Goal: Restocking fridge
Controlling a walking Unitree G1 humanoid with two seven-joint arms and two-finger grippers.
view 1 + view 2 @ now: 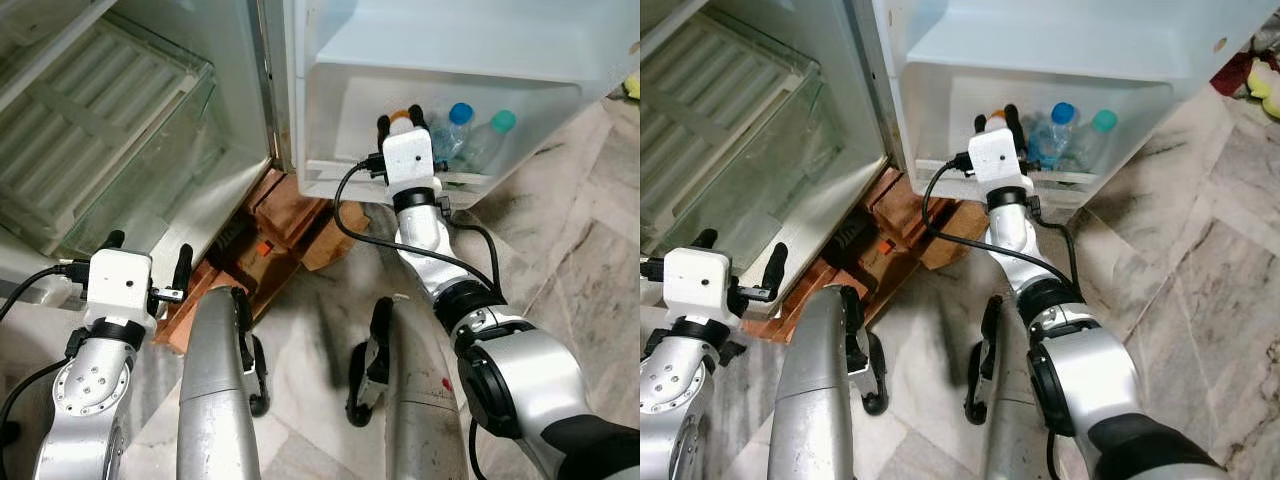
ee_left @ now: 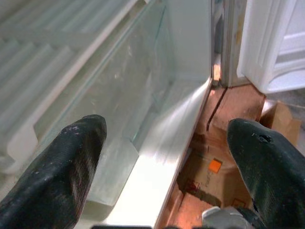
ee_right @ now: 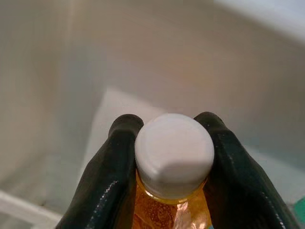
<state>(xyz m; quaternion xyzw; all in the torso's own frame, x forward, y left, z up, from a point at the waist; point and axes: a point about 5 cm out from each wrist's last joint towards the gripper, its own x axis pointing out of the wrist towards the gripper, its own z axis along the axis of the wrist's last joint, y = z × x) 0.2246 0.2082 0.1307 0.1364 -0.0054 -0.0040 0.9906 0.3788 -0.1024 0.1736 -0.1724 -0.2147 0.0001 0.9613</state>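
Right wrist view: we note the right claw (image 3: 174, 164) clamped on a white-capped orange drink bottle (image 3: 174, 152), upright, inside the white fridge door shelf (image 1: 340, 170), beside a blue-capped and a green-capped bottle. Left claw (image 1: 148, 265) gapes empty.

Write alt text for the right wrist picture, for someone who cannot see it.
Two black fingers of the right end effector grip the neck of a clear plastic bottle of orange fizzy drink with a white screw cap, seen from above against the blurred white fridge door shelf.
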